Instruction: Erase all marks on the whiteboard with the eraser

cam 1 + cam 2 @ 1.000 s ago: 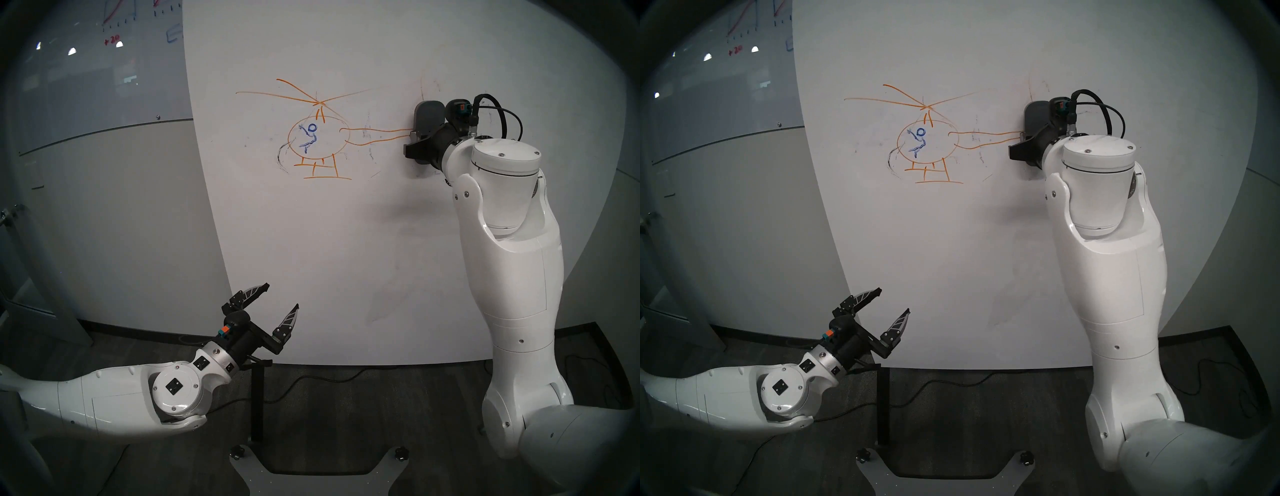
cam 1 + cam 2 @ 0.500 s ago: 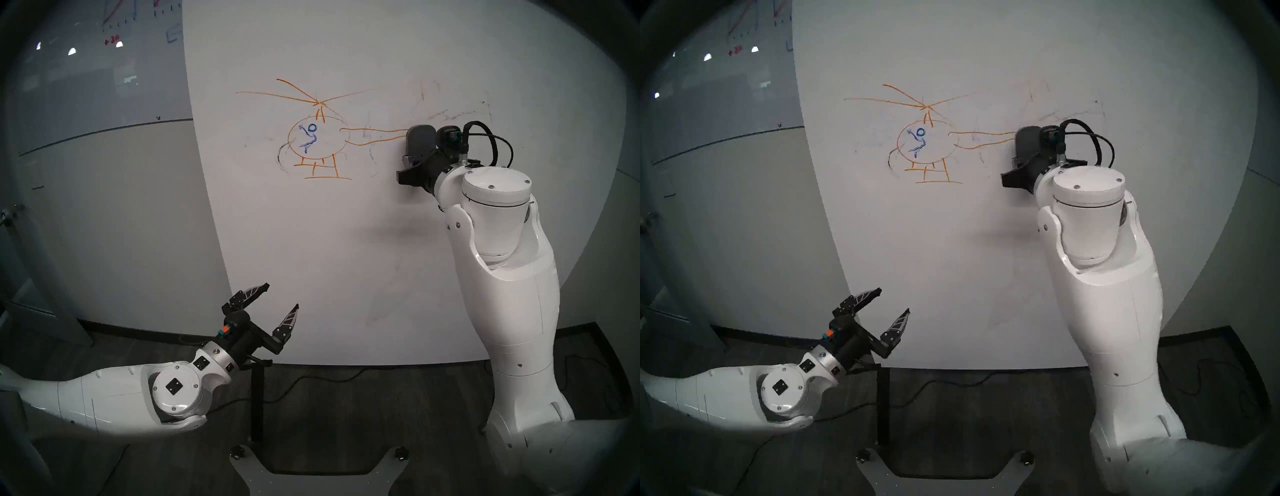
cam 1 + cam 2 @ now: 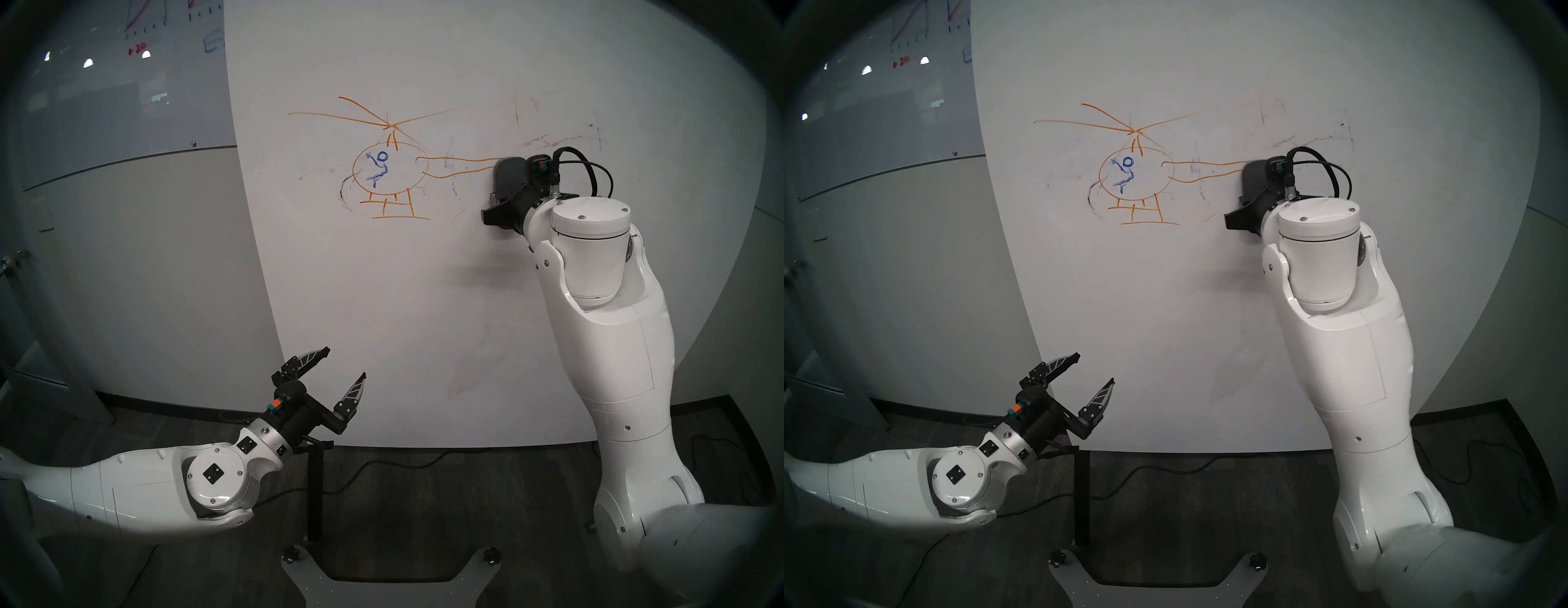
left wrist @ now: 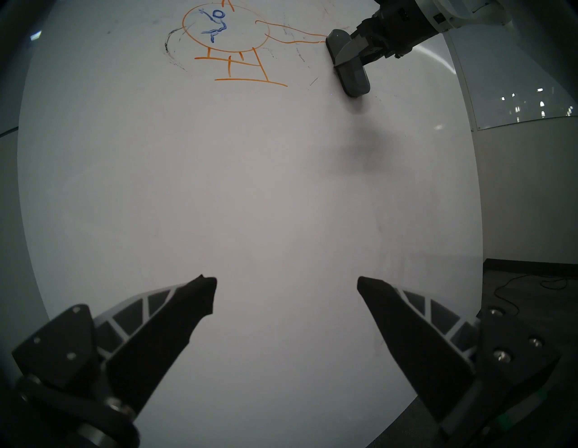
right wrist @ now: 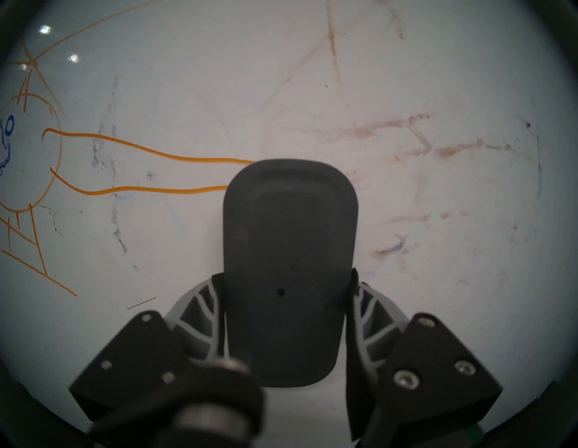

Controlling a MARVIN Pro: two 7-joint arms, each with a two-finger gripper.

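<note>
- My right gripper squeezes the eraser, pressed flat on the whiteboard.
- It has slid down and left since a second ago, uncovering reddish smudges above it.
- Its top left edge now touches the orange helicopter tail, so that goes next, I think.
- My left gripper sits wide and empty, far below.
</note>
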